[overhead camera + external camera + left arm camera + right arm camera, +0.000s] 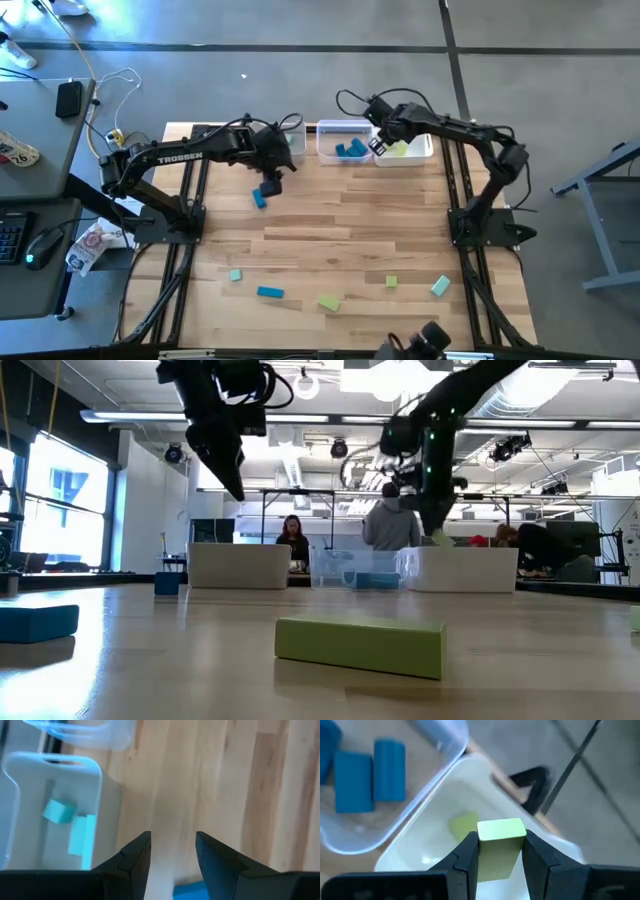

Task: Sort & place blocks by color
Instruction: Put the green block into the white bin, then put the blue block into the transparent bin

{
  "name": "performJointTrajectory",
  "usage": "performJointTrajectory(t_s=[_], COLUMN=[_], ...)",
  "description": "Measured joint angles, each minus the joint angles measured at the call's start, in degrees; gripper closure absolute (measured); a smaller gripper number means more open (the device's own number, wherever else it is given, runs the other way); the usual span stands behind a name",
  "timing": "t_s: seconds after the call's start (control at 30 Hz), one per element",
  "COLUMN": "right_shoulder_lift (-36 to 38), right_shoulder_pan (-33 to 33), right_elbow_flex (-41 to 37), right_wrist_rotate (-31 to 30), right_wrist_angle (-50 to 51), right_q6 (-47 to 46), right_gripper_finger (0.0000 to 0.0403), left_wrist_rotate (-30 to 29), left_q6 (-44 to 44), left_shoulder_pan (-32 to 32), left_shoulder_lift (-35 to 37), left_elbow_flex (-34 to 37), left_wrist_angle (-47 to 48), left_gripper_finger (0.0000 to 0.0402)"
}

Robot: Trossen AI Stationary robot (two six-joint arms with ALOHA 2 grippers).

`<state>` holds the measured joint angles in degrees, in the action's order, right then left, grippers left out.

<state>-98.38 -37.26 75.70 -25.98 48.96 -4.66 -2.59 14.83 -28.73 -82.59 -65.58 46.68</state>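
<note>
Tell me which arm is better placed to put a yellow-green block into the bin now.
The right arm. Its end effector already grips a yellow-green block above the bin with another yellow-green piece. The left end effector is open and empty.

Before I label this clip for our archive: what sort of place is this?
Probably a shared robotics lab or workshop: exposed ceiling ducts, people seated at desks beyond the light wooden table, and a side desk with a computer mouse.

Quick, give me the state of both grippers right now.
Left gripper: open, holding nothing, above the table beside a blue block.
Right gripper: shut on a yellow-green block, over the right bin.
</note>
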Motion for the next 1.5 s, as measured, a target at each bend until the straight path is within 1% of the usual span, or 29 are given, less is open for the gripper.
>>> performJointTrajectory(t_s=[0.17,0.37,0.47,0.57,0.7,0.83,1.0,1.13,1.27,1.33,1.5], right_shoulder_lift=[-4.2,-5.8,-5.8,-5.8,-5.8,-5.8,-4.8,-2.6,-0.2,1.0,3.7], right_shoulder_pan=[-1.6,-2.4,-2.5,-2.5,-2.5,-2.5,-2.5,-2.5,-2.5,-2.4,-2.3], right_elbow_flex=[0.0,0.0,0.0,0.0,0.0,0.0,0.0,0.0,0.0,0.0,0.0], right_wrist_rotate=[1.2,2.6,3.0,3.0,1.6,1.7,1.6,-0.6,-0.3,0.2,4.7], right_wrist_angle=[1.1,1.4,2.0,2.7,3.4,4.8,5.4,4.1,2.4,2.3,3.0], right_q6=[1.0,1.1,1.1,1.1,1.1,1.9,1.7,0.1,-0.2,-1.1,-3.1], right_gripper_finger=[0.0313,0.0311,0.0296,0.0268,0.0224,0.0199,0.0193,0.0193,0.0192,0.0192,0.0192], left_wrist_rotate=[1.9,2.0,2.1,2.4,2.4,2.4,2.3,1.8,-0.3,-1.1,-1.4], left_q6=[-2.2,-5.7,-7.6,-9.9,-16.9,-24.0,-36.2,-45.8,-53.8,-56.5,-57.8], left_shoulder_pan=[0.1,0.5,0.9,1.6,2.4,3.0,3.3,3.3,3.9,4.4,5.2], left_shoulder_lift=[0.0,0.0,0.0,0.0,0.0,0.0,0.0,0.0,0.0,0.0,0.0], left_elbow_flex=[0.0,0.0,0.0,0.1,0.1,0.1,0.1,0.1,0.1,0.1,0.1], left_wrist_angle=[3.2,7.2,8.1,9.8,11.2,13.2,15.9,16.6,16.6,16.6,16.6], left_gripper_finger=[0.0259,0.0259,0.0259,0.0259,0.0259,0.0259,0.0259,0.0259,0.0259,0.0259,0.0259])
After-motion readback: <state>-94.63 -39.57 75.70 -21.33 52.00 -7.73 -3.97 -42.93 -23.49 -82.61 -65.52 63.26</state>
